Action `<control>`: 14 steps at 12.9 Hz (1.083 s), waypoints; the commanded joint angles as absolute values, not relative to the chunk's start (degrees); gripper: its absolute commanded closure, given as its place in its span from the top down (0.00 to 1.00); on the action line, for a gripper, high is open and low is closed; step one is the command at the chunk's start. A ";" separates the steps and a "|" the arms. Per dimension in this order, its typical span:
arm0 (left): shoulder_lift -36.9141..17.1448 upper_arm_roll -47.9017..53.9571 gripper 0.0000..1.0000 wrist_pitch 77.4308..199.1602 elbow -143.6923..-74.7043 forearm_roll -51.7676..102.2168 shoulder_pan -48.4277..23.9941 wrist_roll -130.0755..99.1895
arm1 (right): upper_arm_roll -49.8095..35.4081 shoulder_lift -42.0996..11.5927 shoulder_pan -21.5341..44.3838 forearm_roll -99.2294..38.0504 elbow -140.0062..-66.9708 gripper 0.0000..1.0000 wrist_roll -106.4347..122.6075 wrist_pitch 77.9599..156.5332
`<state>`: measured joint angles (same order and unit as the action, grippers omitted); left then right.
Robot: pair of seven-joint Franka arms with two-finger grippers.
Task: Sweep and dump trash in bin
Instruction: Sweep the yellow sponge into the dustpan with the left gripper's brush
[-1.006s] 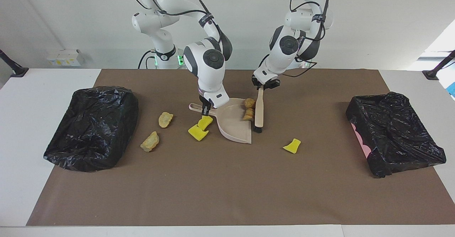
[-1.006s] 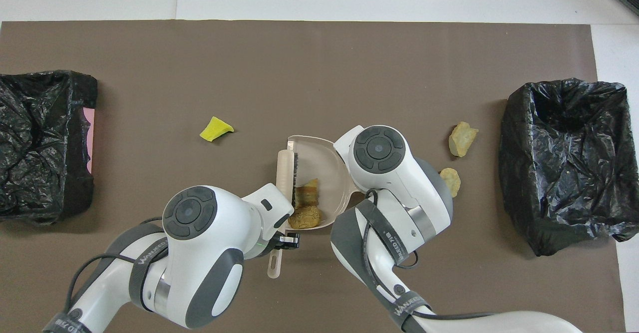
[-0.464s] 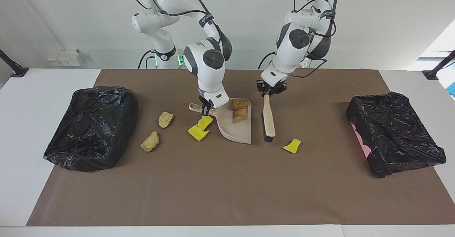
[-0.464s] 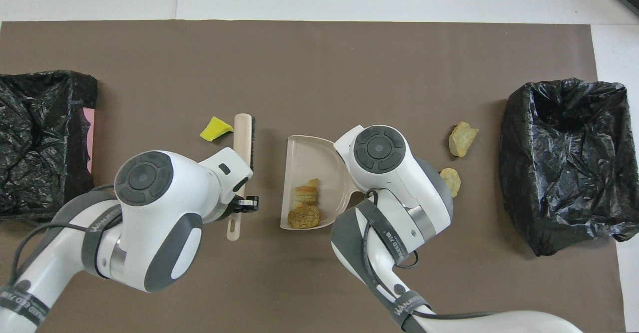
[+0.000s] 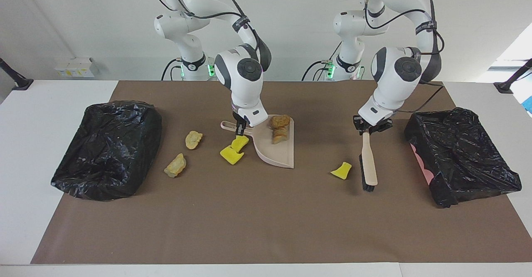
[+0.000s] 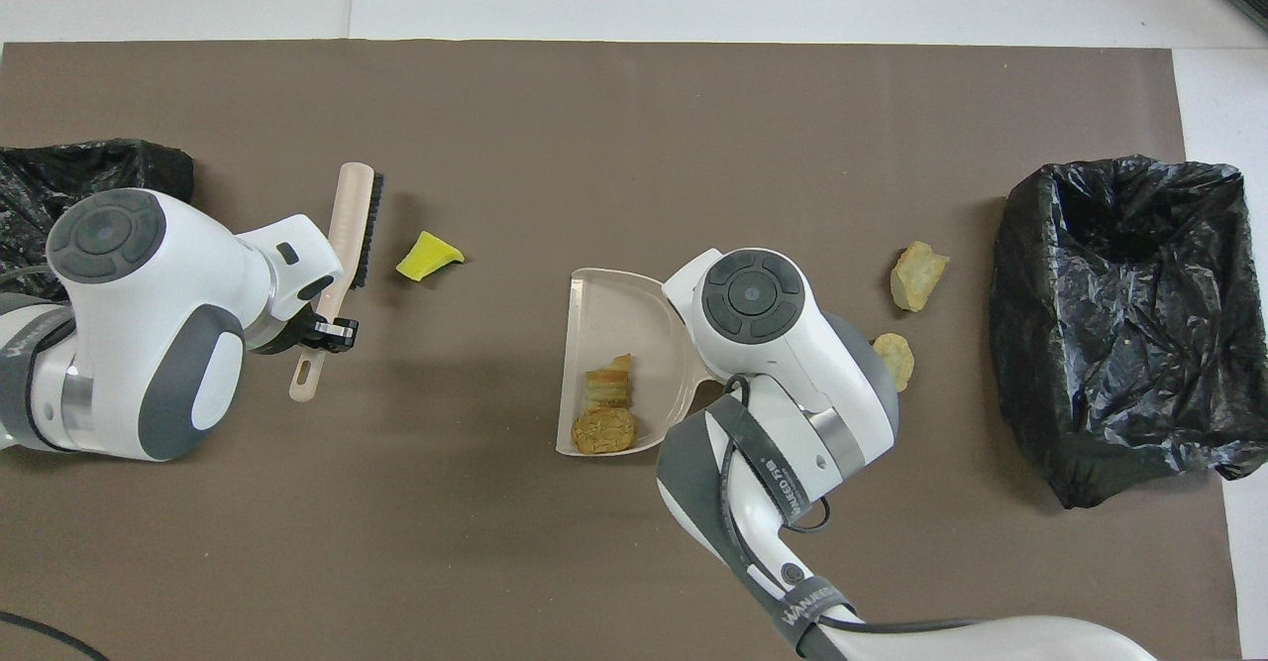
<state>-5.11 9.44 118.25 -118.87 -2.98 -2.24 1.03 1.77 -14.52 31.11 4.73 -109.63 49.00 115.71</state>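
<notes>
The left gripper (image 5: 371, 130) has its jaws pinched on the brush (image 5: 368, 165) handle, bristles beside a yellow scrap (image 5: 341, 170) near one bin (image 5: 461, 156). The right gripper (image 5: 240, 129) has its jaws clamped on the dustpan (image 5: 279, 150) handle; two brown lumps (image 5: 279, 127) lie in the pan. Two yellow chunks (image 5: 233, 149) lie by its side, and two tan lumps (image 5: 184, 152) lie toward the other bin (image 5: 108, 148).

Right arm (image 6: 783, 393) hides two yellow scraps (image 5: 232, 149) overhead — dustpan handle (image 5: 232, 126) too.

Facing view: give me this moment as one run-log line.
left gripper: shut on brush beside yellow scrap | right gripper: shut on dustpan handle | two brown scraps in dustpan
</notes>
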 commanded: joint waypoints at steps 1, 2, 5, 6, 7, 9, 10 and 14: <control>-6.16 10.11 0.00 116.80 -119.86 -5.36 -2.11 6.22 | 1.41 -14.50 30.50 5.80 -110.30 0.00 47.81 117.07; -5.54 10.19 0.00 116.55 -121.10 -5.36 -2.20 6.68 | 1.41 -14.50 30.41 5.80 -110.30 0.00 47.81 117.07; -3.52 11.86 0.00 116.89 -124.44 -4.49 -3.51 6.15 | 1.41 -14.50 30.50 5.80 -110.30 0.00 47.73 117.07; -3.08 13.26 0.00 116.89 -124.98 -3.35 -3.78 5.98 | 1.41 -14.59 30.50 5.80 -110.48 0.00 47.72 117.16; -2.55 14.58 0.00 116.89 -125.68 -1.43 -3.87 5.80 | 1.41 -14.59 30.50 5.80 -110.57 0.00 47.72 117.25; -1.76 18.61 0.00 116.89 -126.65 1.66 -3.87 2.40 | 1.41 -14.59 30.50 5.80 -110.57 0.00 47.72 117.25; -1.50 20.89 0.00 116.89 -127.00 2.45 -3.87 -0.06 | 1.41 -14.59 30.50 5.80 -110.57 0.00 47.72 117.33; -0.88 29.51 0.00 117.86 -127.00 9.65 -3.87 -8.16 | 1.41 -14.68 30.59 5.71 -111.36 0.00 46.50 118.65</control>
<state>-2.78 27.30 117.29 -125.61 6.31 -3.53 -5.93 1.80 -14.73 31.11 4.73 -110.05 48.68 116.17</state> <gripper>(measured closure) 0.740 0.683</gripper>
